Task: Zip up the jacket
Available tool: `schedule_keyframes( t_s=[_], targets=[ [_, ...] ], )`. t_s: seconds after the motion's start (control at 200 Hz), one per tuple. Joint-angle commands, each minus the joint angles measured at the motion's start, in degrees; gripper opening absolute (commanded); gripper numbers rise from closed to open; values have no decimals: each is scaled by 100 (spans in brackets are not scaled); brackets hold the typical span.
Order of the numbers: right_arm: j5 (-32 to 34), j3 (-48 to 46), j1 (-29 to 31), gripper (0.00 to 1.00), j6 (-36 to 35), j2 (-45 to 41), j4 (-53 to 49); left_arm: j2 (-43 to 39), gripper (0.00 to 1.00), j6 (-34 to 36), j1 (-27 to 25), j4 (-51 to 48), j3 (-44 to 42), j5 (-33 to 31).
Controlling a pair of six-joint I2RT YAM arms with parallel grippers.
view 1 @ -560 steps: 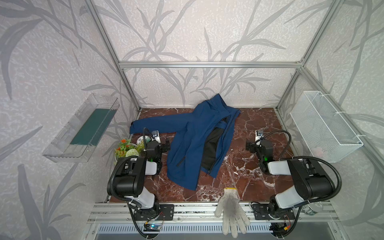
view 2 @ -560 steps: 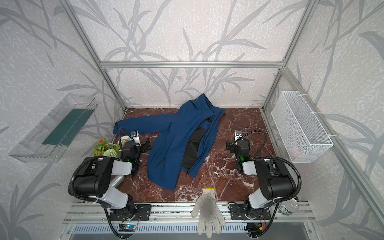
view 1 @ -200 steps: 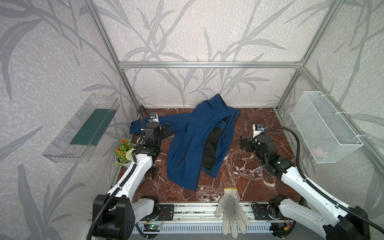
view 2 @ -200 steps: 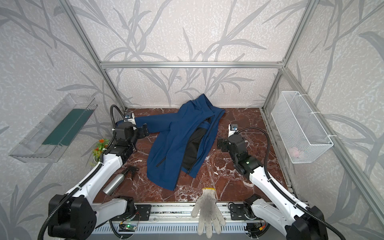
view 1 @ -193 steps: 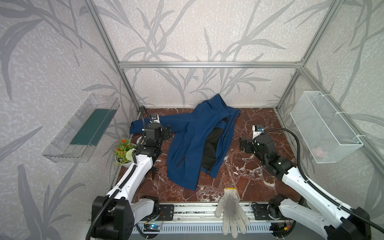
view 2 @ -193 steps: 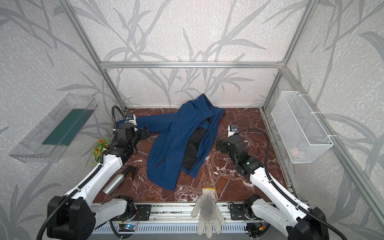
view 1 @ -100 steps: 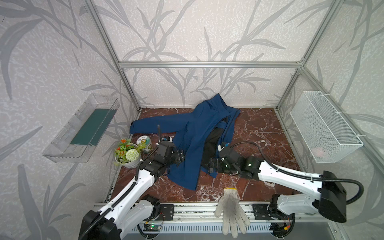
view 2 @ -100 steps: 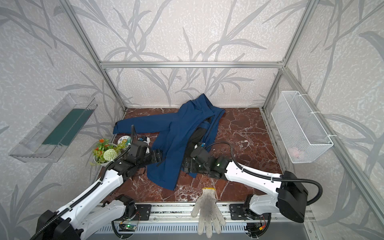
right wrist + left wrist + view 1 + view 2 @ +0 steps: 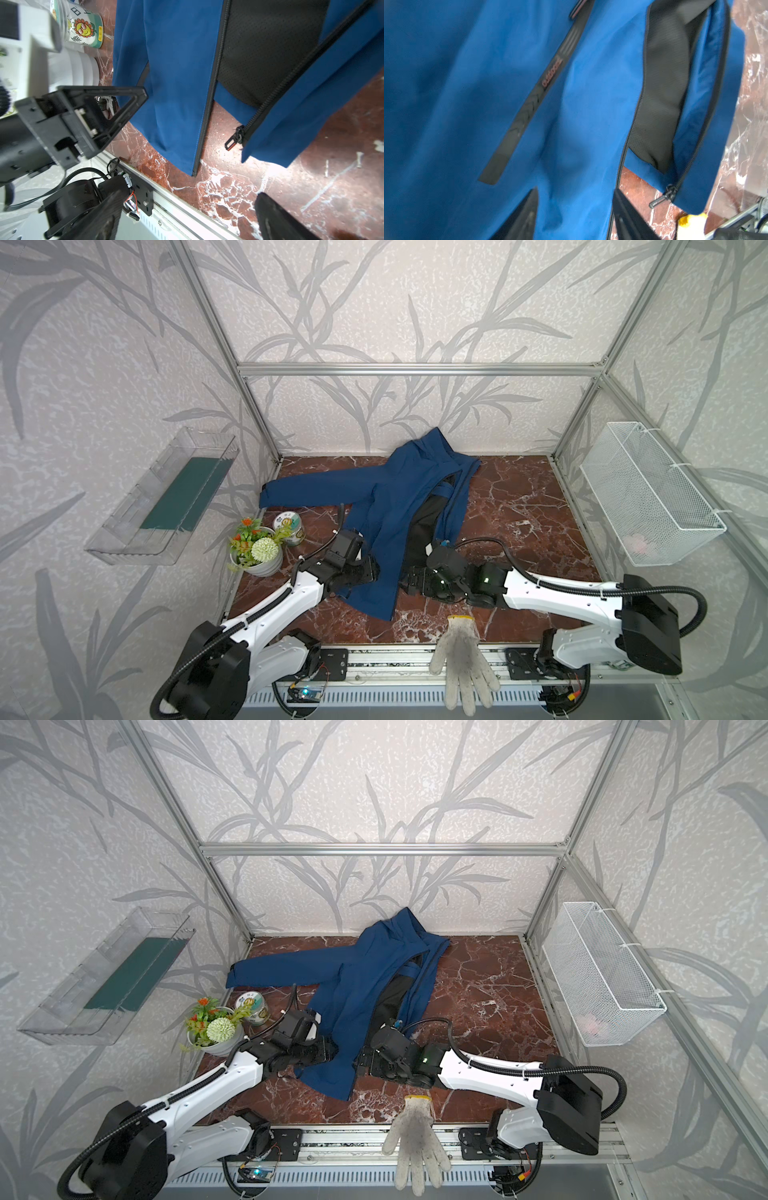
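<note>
Your desk [image 9: 519, 510] of red-brown marble carries the jacket [image 9: 399, 506], the largest thing on it. It lies unzipped from the back wall down toward the middle, one sleeve stretched out to the left and the collar bunched against the wall. In both top views your left arm [image 9: 216, 1085] and right arm [image 9: 552, 593] meet at the jacket's lower hem, one on each side of it. On the right wall you have a white wire basket [image 9: 648, 497], and on the left wall a clear tray [image 9: 166, 497], both well apart from the work. A flower pot [image 9: 257, 551] and a printed tin [image 9: 289, 526] stand just beside your left arm, close to the jacket's wide panel. A grey-white glove [image 9: 461, 659] lies at the front edge, partly over the rail, just in front of your right arm. Your left fingers [image 9: 527, 218] stand apart, with the blue cloth of the wide panel between them near its toothed edge, below a black pocket strip [image 9: 529, 108]. Your right fingers [image 9: 276, 218] are spread wide over bare desk, just short of the hem. The two tooth rows run apart, with black lining [image 9: 270, 52] showing between them, and the zipper slider [image 9: 236, 135] sits at the bottom of the narrower panel, its pull lying on the desk
</note>
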Motion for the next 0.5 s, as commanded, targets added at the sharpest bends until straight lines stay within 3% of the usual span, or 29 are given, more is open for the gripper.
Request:
schedule_keyframes(
  t_s=[0.0,0.38,0.495],
  targets=[
    [-61,-154,-1,99,204,16,252,272,48,61,-95,171,-1,276],
    [-443,-391,23,99,499,341,1003,932,45,417,-153,10,182,98],
    [-497,-492,35,99,528,414,1216,962,29,298,-161,288,84,258]
  ],
)
